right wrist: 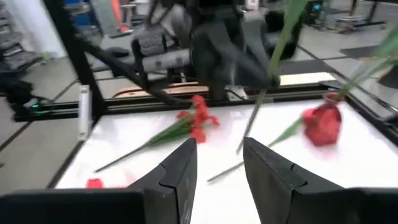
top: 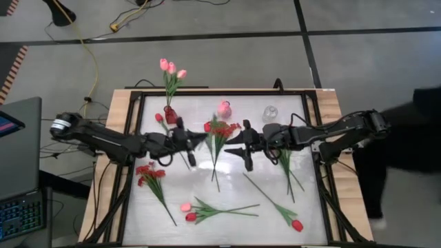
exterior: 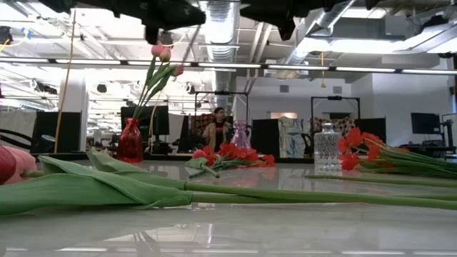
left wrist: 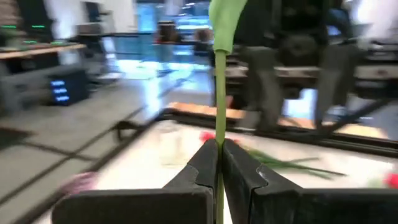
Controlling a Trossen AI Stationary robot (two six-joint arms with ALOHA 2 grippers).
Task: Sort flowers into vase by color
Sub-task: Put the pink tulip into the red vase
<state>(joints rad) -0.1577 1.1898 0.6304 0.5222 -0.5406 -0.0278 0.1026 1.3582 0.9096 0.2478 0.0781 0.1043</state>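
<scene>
Above the middle of the white surface (top: 227,200), we see the left hand (top: 195,140) clamped on a thin green stem (left wrist: 219,112); in the left wrist view its fingers (left wrist: 199,171) meet tight around that stem, which runs straight up between them to a leaf at the picture's edge. The held flower's stem stands nearly upright in the left hand.

Opposite, the right hand (top: 234,137) faces it from just beside, fingers parted with a clear gap and nothing between them in the right wrist view (right wrist: 217,165).

At the far edge, a red vase (top: 170,114) holds three pale pink tulips (top: 171,67), stems upright, heads leaning beyond the edge. A pink vase (top: 224,108) and a clear glass vase (top: 270,112) stand along the same side.

Between the hands lies a red spray (top: 219,131), blossoms toward the far side, stem pointing near. Another red spray (top: 149,173) lies near the left edge, stem slanting toward the near side. A pink tulip (top: 185,207) and a red one (top: 191,217) lie with stems pointing right. One red tulip (top: 297,225) lies diagonally, head at the near right.
</scene>
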